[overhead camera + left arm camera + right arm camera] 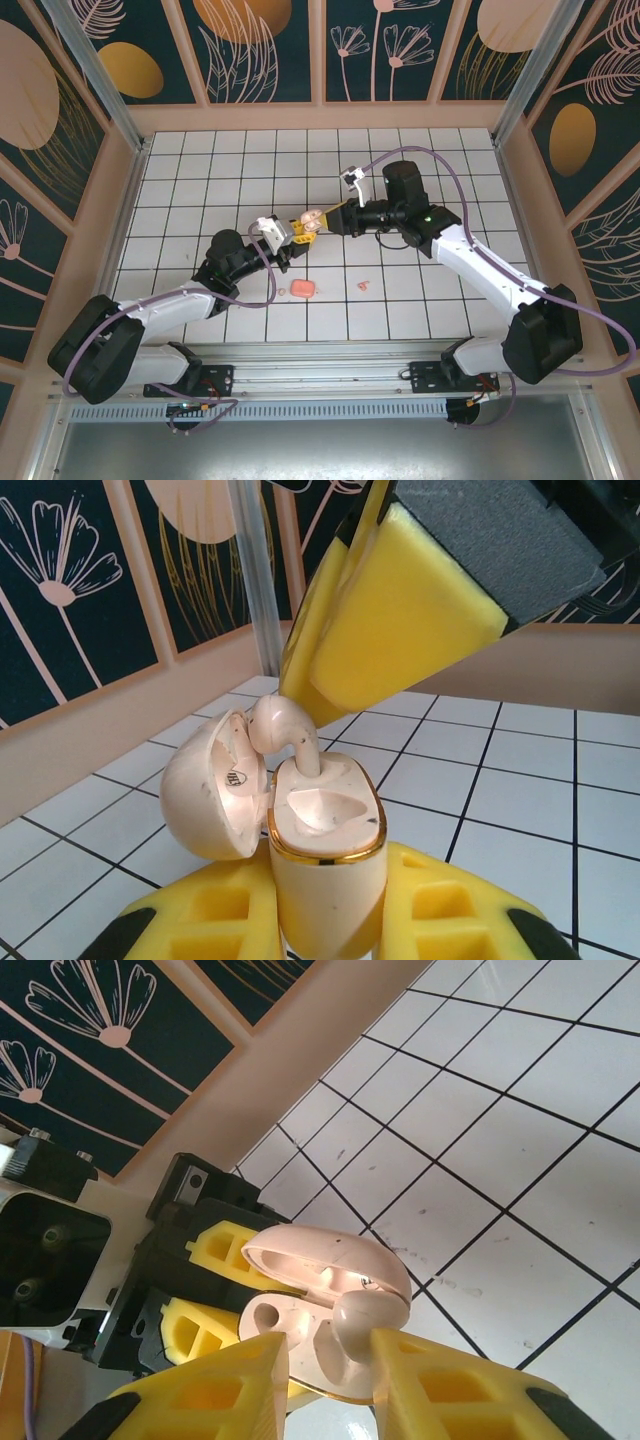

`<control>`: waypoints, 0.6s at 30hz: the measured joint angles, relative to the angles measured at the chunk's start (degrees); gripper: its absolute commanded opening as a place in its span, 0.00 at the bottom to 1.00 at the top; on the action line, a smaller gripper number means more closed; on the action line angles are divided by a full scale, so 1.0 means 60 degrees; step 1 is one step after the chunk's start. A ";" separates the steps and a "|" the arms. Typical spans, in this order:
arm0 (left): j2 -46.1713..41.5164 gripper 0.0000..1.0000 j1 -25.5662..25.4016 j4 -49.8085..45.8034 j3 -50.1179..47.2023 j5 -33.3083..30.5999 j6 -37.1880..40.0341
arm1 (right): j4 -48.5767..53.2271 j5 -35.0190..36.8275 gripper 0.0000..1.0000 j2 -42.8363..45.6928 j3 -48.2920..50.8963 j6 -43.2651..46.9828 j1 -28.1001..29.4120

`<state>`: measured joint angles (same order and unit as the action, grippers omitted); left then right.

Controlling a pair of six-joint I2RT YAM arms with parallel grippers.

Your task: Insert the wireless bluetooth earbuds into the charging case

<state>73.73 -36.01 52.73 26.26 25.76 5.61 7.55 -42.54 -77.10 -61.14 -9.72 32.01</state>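
My left gripper [325, 905] is shut on the charging case [325, 820] and holds it upright above the table, with its lid [210, 790] swung open to the left. One earbud [285, 730] stands with its stem in the case's far socket, its head still above the rim. My right gripper [330, 1370] hovers right over the case [300, 1330]. Its jaws are a narrow gap apart, and the earbud's head [365, 1325] rests against the tip of one finger, not pinched between the two. A second earbud [362, 285] lies on the tiles.
A salmon-pink rounded-square piece [303, 288] lies on the tiles near the front, left of the loose earbud. Both grippers meet at the table's middle [312, 222]. Patterned walls and metal posts [120, 110] enclose the white gridded table.
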 measured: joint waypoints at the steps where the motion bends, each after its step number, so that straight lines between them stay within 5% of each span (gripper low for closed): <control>1: -0.0029 0.04 0.0000 -0.0051 0.0000 0.0004 0.0007 | 0.0007 0.0000 0.32 0.0000 0.0000 0.0029 0.0000; 18: -0.0204 0.04 -0.0011 -0.0288 0.0171 0.0386 0.0142 | 0.0033 0.0004 0.26 -0.0113 -0.0124 0.0404 -0.0011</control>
<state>72.51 -36.07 51.00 27.29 28.08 6.46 7.75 -42.52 -77.78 -61.89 -7.29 31.94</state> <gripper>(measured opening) 0.196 0.269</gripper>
